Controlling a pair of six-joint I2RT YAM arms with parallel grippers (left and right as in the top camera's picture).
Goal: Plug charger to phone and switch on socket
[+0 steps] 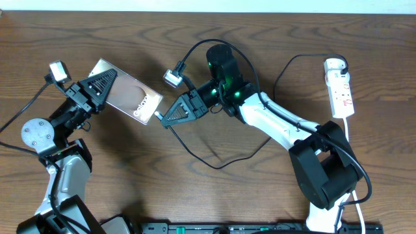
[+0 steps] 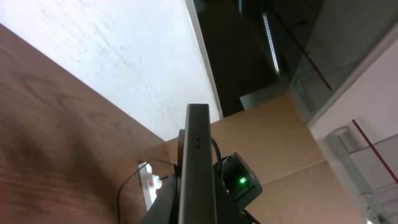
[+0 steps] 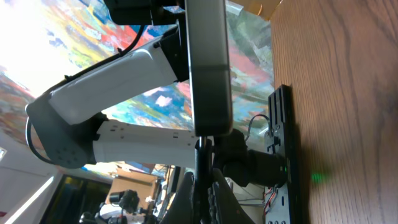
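We see the flat silver rectangular smartphone with white lettering and a brownish oval [image 1: 133, 99] lifted off the brown wooden worktop [image 1: 260, 26] at its left part. The left fingers [image 1: 97, 86] are closed on its upper end. It is held tilted, with the lower short edge turned to the other arm, and we judge this keeps the charging port free and easy to reach.

The right fingers [image 1: 183, 109] are closed on the end of the long thin black charger cable [image 1: 224, 167]. Its small plug tip [image 3: 203, 144] sticks out towards that short edge. In the right wrist view the tip meets the edge of the phone, but we cannot tell if it is already inside the port. The rest of the cable hangs loose in a wide loop, so it does not pull on the plug.

The narrow white power strip with red marks [image 1: 342, 91] lies far right, well apart from both arms. We judge its switch is not yet pressed.

By our count there is one phone, one charger cable, one power strip and two arms.
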